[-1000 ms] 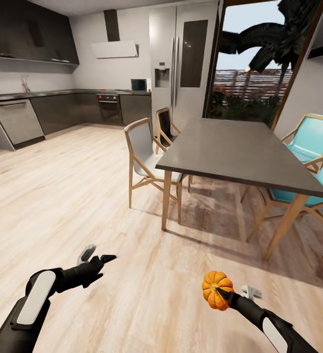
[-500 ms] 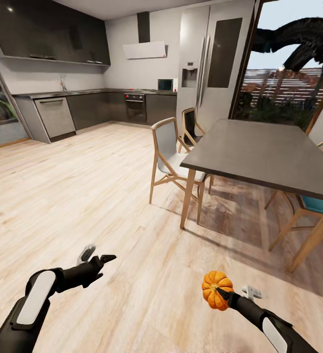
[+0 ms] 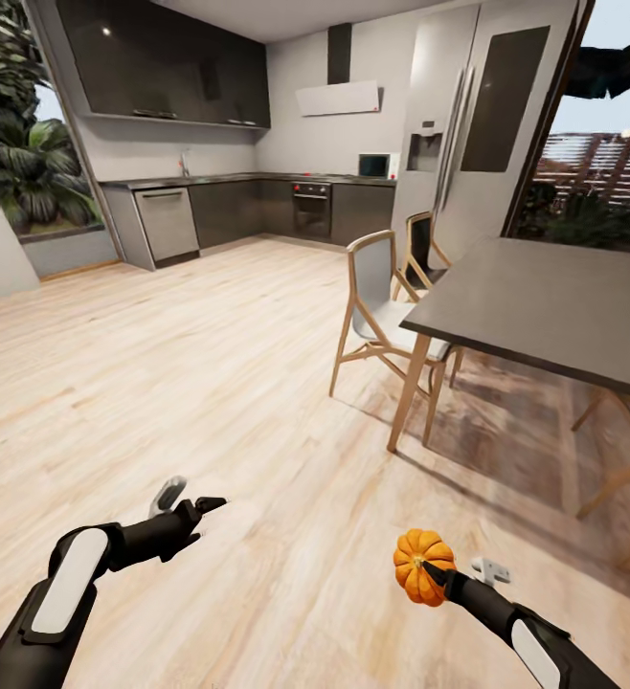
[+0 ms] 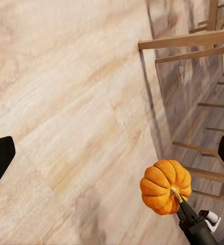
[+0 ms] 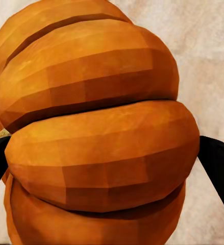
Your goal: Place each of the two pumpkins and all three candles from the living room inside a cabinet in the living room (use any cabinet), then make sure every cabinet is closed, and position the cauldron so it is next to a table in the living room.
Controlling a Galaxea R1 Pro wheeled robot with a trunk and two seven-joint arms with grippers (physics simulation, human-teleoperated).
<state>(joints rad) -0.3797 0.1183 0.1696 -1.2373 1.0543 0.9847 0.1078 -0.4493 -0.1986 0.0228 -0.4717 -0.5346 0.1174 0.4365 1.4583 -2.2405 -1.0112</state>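
**Pumpkin in transit, view swinging left across the kitchen-diner**

Change since a second ago: whole head view has slid, so the camera has turned leftward, not the furniture. Dining table [image 3: 545,306] has drifted toward the right edge of the frame; a window with palm foliage [image 3: 23,153] has come in at upper left; the teal chairs have gone out of shot. Both arms sit at the same spots in the lower frame as before. Reading: robot is turning on its base while carrying, looking for the living room. No cabinet, cauldron or coffee table in sight yet, so placing is some way off.

Right end effector [image 3: 432,572]: clamped on the pumpkin [image 3: 424,566], lower centre-right of head view, held above the floor. Right wrist view confirms it, orange ribs [image 5: 99,127] pressed between dark fingers at both edges. Left wrist view also catches the pumpkin [image 4: 166,187] against the floorboards.

Left end effector [image 3: 189,500]: lower left of frame, fingers apart, nothing between them.

Surroundings: pale wood floor [image 3: 191,383], open ahead and to the left. Wooden chair [image 3: 377,311] and table leg stand centre-right, nearest obstacle if the turn reverses. Dark kitchen units [image 3: 248,206] and tall fridge [image 3: 478,124] along the far wall.

Judgement: path leftward looks free; grip appears secure.
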